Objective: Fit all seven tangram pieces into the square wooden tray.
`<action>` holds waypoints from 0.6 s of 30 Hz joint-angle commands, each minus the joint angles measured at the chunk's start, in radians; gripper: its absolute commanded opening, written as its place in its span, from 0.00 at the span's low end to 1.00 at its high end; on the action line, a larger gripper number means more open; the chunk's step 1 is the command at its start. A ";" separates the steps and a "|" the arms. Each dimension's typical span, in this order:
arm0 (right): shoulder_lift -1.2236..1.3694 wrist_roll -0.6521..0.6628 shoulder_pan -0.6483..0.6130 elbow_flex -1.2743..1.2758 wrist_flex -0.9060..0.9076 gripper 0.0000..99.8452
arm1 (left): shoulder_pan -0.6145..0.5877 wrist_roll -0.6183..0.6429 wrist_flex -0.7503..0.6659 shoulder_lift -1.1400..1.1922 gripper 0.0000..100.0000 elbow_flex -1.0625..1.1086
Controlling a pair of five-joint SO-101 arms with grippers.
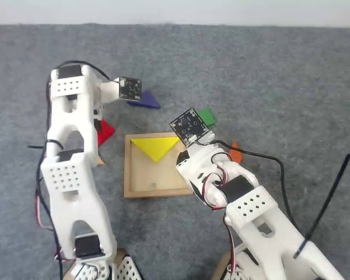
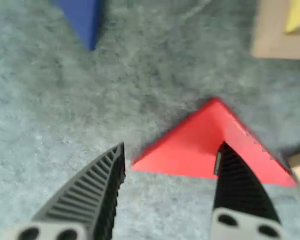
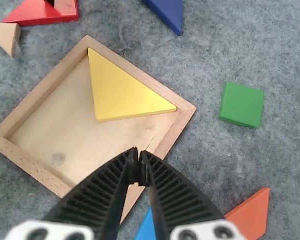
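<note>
- Now the left gripper (image 2: 171,147) gapes wide over the red triangle (image 2: 195,135), gripping nothing.
- Right gripper (image 3: 139,154) is closed, empty, above the tray (image 3: 37,89) rim.
- Yellow triangle (image 3: 120,90) lies inside the tray, along one wall.

No word, number or sign can be read on the wooden tray (image 1: 151,175), the yellow triangle (image 1: 156,146) or the grey surface (image 1: 251,70). Any print on the arms' circuit boards (image 1: 130,87) is too small to tell.
</note>
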 commanded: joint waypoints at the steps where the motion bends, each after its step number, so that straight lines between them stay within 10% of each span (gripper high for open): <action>1: -0.038 -0.005 -0.007 -0.006 -0.019 0.01 | -0.018 -0.048 0.002 0.011 0.28 -0.071; 18: -0.038 -0.005 -0.008 -0.006 -0.019 0.01 | -0.038 -0.107 0.104 0.133 0.27 -0.119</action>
